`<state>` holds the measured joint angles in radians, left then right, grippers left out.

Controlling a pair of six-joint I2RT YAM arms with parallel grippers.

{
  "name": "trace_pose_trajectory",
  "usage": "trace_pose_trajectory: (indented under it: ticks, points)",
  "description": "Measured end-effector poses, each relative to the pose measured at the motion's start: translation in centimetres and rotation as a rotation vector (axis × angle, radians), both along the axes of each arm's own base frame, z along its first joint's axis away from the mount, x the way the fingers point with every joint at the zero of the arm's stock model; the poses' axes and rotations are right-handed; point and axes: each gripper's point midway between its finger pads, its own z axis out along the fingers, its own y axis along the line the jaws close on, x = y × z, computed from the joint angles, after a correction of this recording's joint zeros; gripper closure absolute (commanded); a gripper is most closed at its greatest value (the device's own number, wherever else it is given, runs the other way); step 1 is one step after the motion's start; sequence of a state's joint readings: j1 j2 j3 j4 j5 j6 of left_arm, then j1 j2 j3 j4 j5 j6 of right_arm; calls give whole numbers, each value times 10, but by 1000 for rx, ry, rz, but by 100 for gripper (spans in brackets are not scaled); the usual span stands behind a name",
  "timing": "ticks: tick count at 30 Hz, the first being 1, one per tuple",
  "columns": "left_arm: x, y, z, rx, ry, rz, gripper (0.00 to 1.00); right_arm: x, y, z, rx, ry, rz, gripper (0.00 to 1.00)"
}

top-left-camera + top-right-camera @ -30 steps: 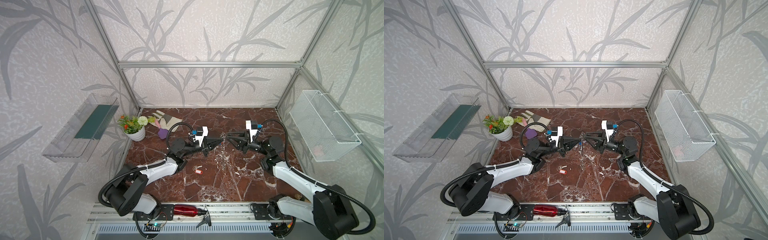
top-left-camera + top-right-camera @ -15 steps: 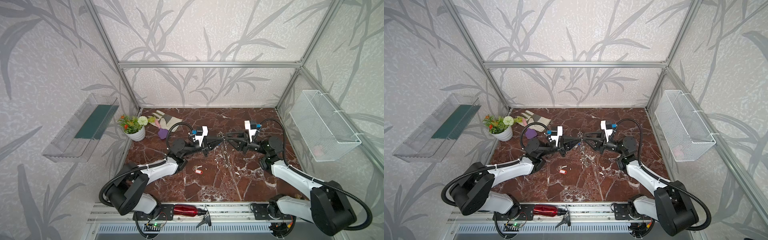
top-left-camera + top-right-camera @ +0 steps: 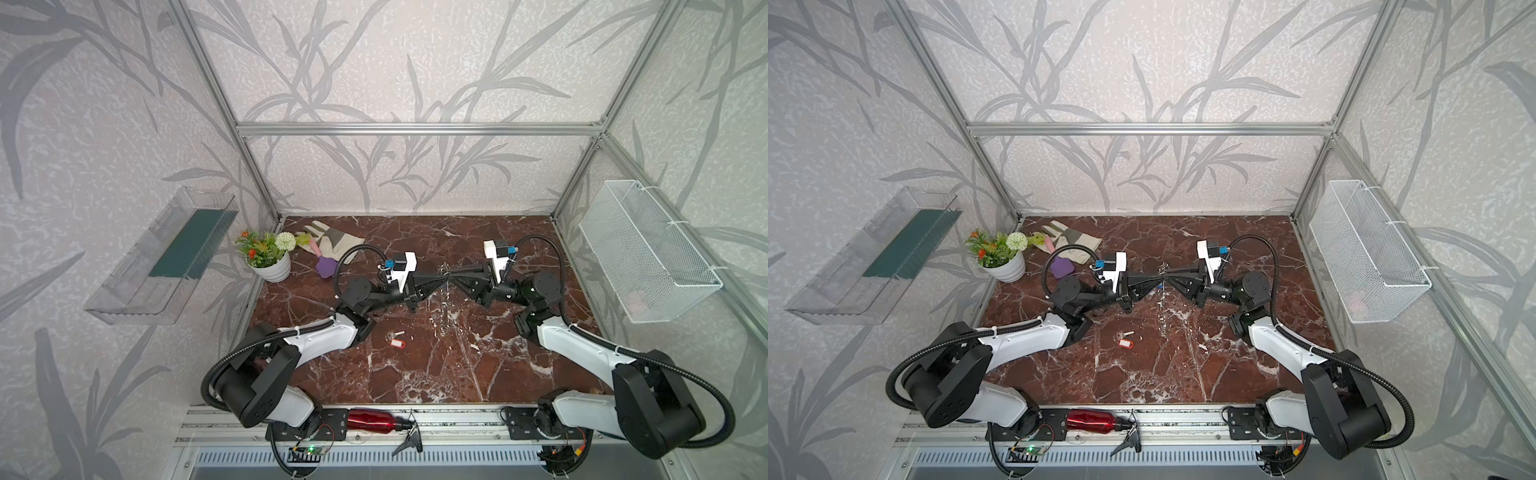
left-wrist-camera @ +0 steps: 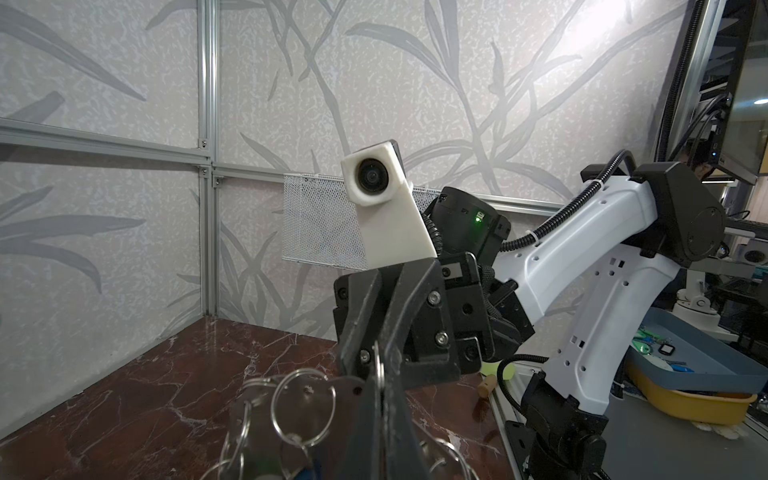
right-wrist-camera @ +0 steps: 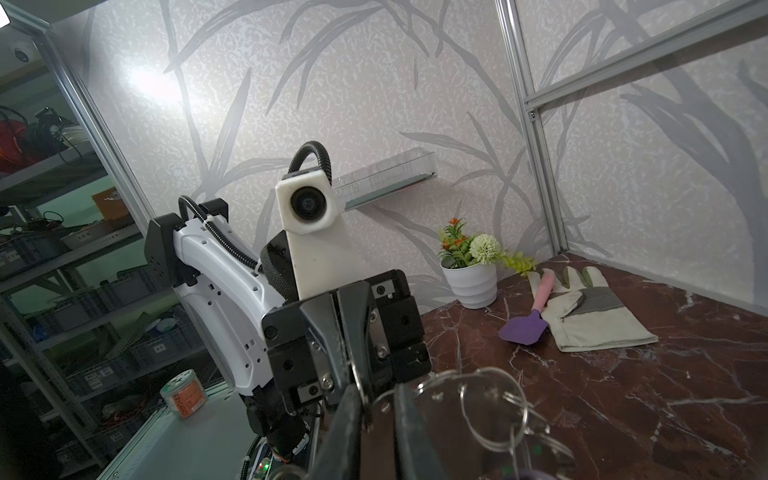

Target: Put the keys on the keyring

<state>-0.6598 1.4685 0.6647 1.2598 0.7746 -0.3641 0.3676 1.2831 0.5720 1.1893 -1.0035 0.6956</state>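
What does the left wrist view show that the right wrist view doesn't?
Left wrist only: the white mesh basket and a grey bin outside the enclosure. Right wrist only: the clear shelf, flower pot, glove and purple spatula. Both: the keyring and its split rings close up, the left gripper and right gripper meeting at it, and the marble table.

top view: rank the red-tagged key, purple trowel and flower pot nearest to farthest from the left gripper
1. red-tagged key, on the marble, toward the front edge from the left gripper
2. purple trowel, out to the left
3. flower pot, farther left, against the side wall
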Motion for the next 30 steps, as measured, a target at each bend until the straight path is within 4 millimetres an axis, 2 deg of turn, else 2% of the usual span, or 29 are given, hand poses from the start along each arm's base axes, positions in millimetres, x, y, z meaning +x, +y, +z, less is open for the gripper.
trace_pose_trajectory:
  ticks: [6, 12, 13, 20, 21, 22, 27, 30]
  points:
    - [2, 0, -2, -1, 10, 3, 100, -1, 1, -1, -3, 4, 8, 100]
    - [4, 1, -2, -3, 14, 10, 100, 0, 0, -2, -5, 4, 2, 100]
    - [6, 2, -2, -3, 16, 17, 96, 1, 0, -2, -8, 4, -3, 100]
    - [23, 16, -7, 10, 40, 95, 37, 3, -7, -5, -66, -21, -115, 100]
    - [24, 19, -7, 12, 42, 108, 26, 4, -9, -5, -74, -30, -135, 100]
    - [26, 23, -6, 13, 45, 125, 2, 4, -11, -4, -81, -46, -159, 100]
    - [24, 44, 0, 9, 67, 197, 1, 8, -17, -8, -122, -112, -250, 100]
    - [26, 59, 1, 18, 114, 270, 1, 8, -18, -27, -181, -152, -306, 100]
